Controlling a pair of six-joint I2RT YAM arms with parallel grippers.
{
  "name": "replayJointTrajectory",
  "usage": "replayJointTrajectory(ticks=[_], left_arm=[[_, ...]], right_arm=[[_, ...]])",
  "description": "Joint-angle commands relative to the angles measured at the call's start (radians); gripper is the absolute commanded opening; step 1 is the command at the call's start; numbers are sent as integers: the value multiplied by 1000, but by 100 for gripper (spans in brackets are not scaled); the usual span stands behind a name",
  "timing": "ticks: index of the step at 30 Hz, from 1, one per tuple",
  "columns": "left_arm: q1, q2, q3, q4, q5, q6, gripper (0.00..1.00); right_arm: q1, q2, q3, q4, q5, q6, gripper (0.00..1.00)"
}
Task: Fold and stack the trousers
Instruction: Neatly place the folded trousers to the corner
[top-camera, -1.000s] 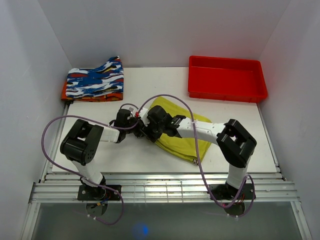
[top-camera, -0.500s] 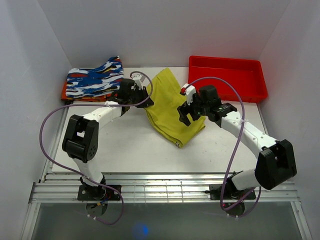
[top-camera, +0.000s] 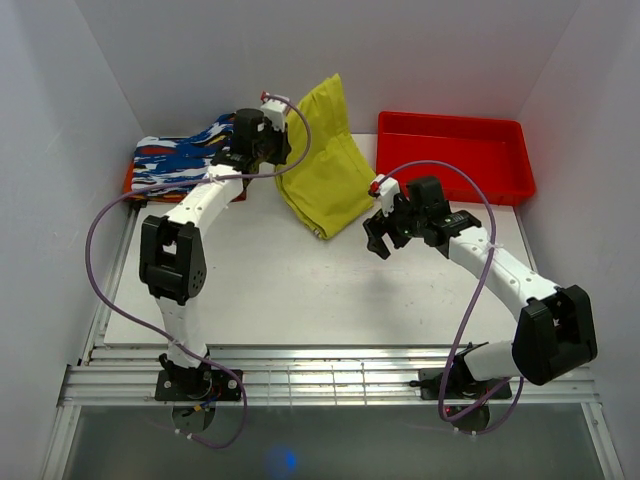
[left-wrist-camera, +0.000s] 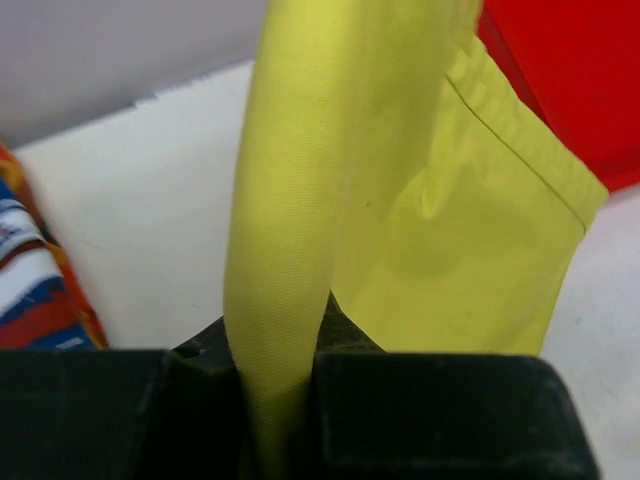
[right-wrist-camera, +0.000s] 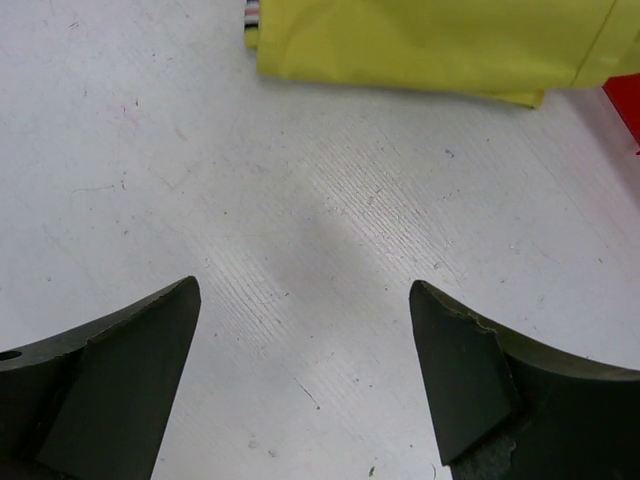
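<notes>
The folded yellow-green trousers (top-camera: 325, 160) hang in the air at the back of the table, held up by one edge, with the lowest corner near the tabletop. My left gripper (top-camera: 283, 140) is shut on their upper left edge; in the left wrist view the cloth (left-wrist-camera: 300, 220) runs up from between the black fingers (left-wrist-camera: 430, 410). My right gripper (top-camera: 377, 235) is open and empty, low over the bare table to the right of the trousers. In the right wrist view the trousers' lower edge (right-wrist-camera: 430, 50) lies ahead of the spread fingertips (right-wrist-camera: 465, 370).
A folded blue, white, black and orange patterned garment (top-camera: 190, 160) lies at the back left, just left of my left gripper. A red tray (top-camera: 452, 157) stands at the back right. White walls enclose the table on three sides.
My left gripper has lifted the trousers off the table and carried them back and left toward the patterned garment. My right gripper has let go and drawn back to the right, open.
</notes>
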Motion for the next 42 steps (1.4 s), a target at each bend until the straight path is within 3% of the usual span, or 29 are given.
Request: replayJointTrajectory(ticks=[1, 14, 32, 42], left_arm=[[50, -15, 184, 34, -64, 67, 0], [117, 5, 305, -21, -120, 52, 0], [205, 48, 589, -57, -234, -60, 0], [323, 2, 508, -104, -249, -184, 0]], right_arm=[[-8, -40, -17, 9, -18, -16, 90], [-8, -16, -13, 15, -36, -10, 90], [-8, -2, -19, 15, -33, -4, 90], [-8, 18, -4, 10, -41, -2, 90]])
